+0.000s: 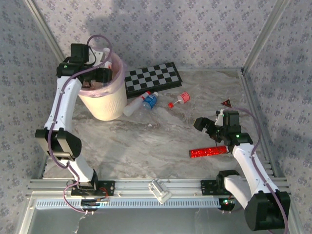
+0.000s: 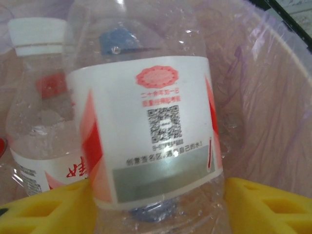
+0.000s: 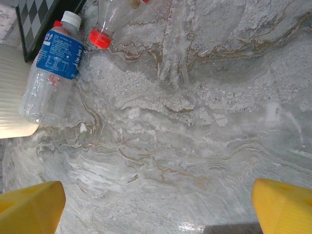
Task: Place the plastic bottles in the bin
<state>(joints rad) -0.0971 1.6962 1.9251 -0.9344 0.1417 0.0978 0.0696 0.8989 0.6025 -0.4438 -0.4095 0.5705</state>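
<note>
My left gripper (image 1: 97,74) hangs over the bin (image 1: 105,105), a cream bucket with a pink liner (image 2: 273,97). Its yellow fingers (image 2: 265,204) stand on either side of a clear bottle with a red and white label (image 2: 156,131), with a thin gap on the right side. A white-capped bottle (image 2: 39,97) lies beside it in the bin. On the table lie a pale bottle (image 1: 134,106), a blue-labelled bottle (image 1: 150,101) (image 3: 53,68) and a red-capped bottle (image 1: 180,100) (image 3: 109,19). My right gripper (image 1: 204,124) (image 3: 158,207) is open above bare marble.
A black-and-white checkerboard (image 1: 153,78) (image 3: 34,19) lies behind the loose bottles, next to the bin. A red glittery tube (image 1: 208,152) lies near my right arm. A small dark triangle (image 1: 225,103) sits at the right. Metal rails run along the table's near edge (image 1: 161,186).
</note>
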